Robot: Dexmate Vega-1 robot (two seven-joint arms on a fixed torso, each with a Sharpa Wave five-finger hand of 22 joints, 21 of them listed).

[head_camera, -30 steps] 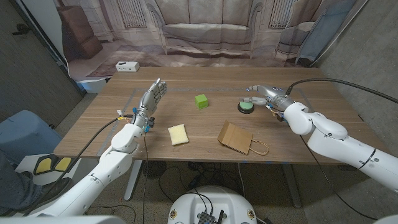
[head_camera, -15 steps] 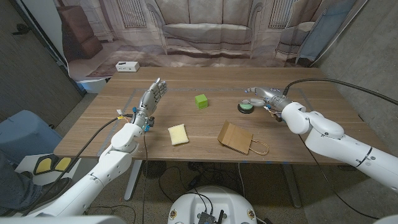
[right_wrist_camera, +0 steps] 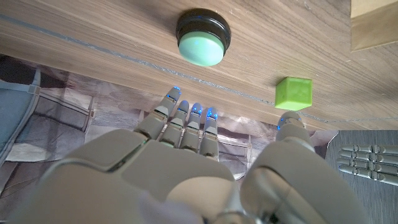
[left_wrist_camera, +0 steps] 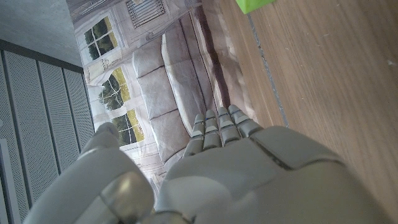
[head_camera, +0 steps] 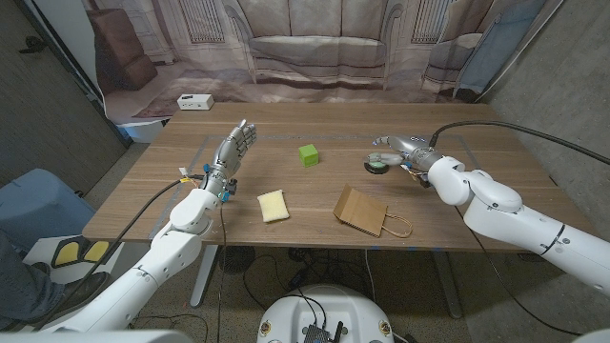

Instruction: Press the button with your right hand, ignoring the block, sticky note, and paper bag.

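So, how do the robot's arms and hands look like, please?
Both arms have smooth white rounded shells. The left hand and right hand are grey metallic, with segmented fingers. The right fingertips glow blue. A black cable runs along each arm; small coloured wires sit at the left wrist.

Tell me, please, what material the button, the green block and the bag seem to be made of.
Button: probably plastic, a smooth pale green cap in a glossy black ring.
Green block: matte, uniform colour, sharp edges; painted wood, foam or plastic, I cannot tell.
Bag: brown kraft paper, matte, with a thin loop handle.
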